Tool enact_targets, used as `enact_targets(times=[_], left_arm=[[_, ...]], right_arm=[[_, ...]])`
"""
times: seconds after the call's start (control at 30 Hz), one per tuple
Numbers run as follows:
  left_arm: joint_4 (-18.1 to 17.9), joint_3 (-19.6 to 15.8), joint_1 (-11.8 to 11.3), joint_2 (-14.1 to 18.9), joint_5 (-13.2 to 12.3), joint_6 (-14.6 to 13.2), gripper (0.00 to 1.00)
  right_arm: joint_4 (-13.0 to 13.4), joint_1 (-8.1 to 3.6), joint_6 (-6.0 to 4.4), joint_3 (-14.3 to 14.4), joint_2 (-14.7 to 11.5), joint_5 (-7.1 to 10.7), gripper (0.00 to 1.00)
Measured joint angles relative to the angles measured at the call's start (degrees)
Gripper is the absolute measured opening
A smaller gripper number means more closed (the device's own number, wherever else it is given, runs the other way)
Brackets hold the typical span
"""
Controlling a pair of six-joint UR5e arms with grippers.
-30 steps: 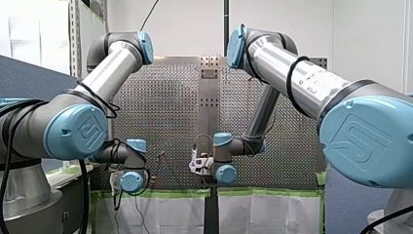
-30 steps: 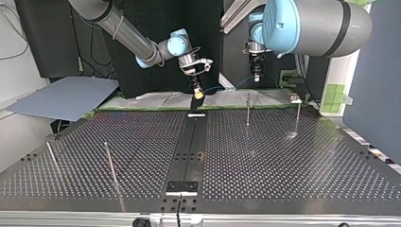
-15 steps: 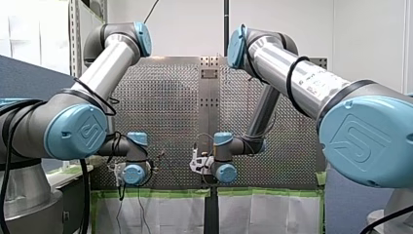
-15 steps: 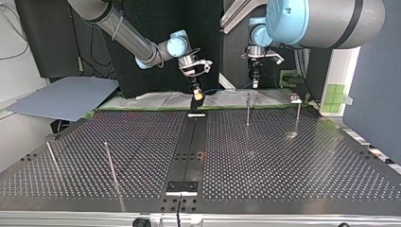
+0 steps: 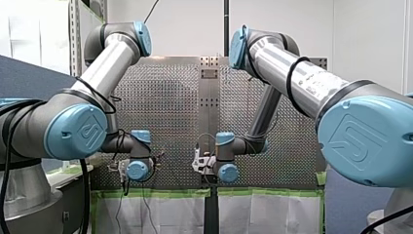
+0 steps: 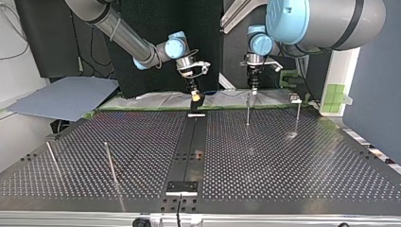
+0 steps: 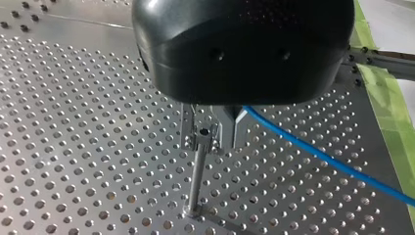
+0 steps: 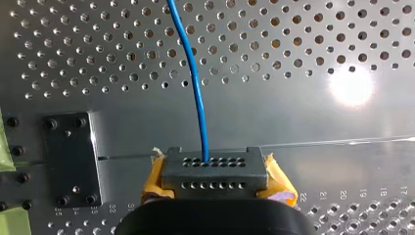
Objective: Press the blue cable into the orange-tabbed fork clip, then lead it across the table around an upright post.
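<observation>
The metal fingers [image 7: 191,133] of the left gripper [image 7: 215,142] are drawn close together, and the blue cable [image 7: 318,151] is seen leaving from between them, so the cable is taken to be gripped. This gripper is held just beside the tip of a thin upright post [image 7: 196,181], which is fixed in a hole of the perforated table [image 7: 73,147]. Whether the fingers touch the post's tip cannot be told.

From just beside the post, the cable is stretched in a nearly straight line, clear of the table's surface, to the right gripper [image 8: 214,171]. The right gripper's jaws are pressed shut on the cable, and yellow pads [image 8: 280,183] are shown on either side of the dark fingertips.

In the top view, the right gripper is placed well to the left of the post. There it is held over the table's dark centre strip [image 6: 191,146] and above a small white block [image 6: 196,115].

A 2nd post [image 6: 298,113] is found near the 1st, on the side away from the right gripper. 2 more posts [image 6: 110,163] are set well apart from the 1st, beyond the centre strip and towards the top view's lower left.
</observation>
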State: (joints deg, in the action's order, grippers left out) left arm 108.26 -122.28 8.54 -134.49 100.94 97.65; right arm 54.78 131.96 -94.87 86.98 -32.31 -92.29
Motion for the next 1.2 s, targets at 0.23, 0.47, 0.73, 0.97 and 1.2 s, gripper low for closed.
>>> enact_targets(times=[0.23,0.47,0.73,0.97,1.2], left_arm=[[0.9,1.3,-0.3,-0.9,0.0,1.2,0.00],[0.9,2.4,-0.5,-1.1,0.0,0.9,0.00],[1.5,3.4,-1.1,-1.2,0.1,1.2,0.00],[2.7,4.4,-2.7,-1.2,-0.2,1.4,0.00],[4.1,5.5,-4.0,-1.2,-3.0,1.5,0.00]], right_arm=[[0.0,-0.15,0.01,0.0,0.0,0.00,0.00],[-0.3,-0.87,0.41,0.0,0.0,0.00,0.00],[-0.3,-1.51,0.54,-0.1,0.0,0.02,0.00],[-0.8,-1.92,0.90,-0.4,0.0,0.08,0.00],[-1.0,-2.50,0.98,-0.8,0.0,0.09,0.00]])
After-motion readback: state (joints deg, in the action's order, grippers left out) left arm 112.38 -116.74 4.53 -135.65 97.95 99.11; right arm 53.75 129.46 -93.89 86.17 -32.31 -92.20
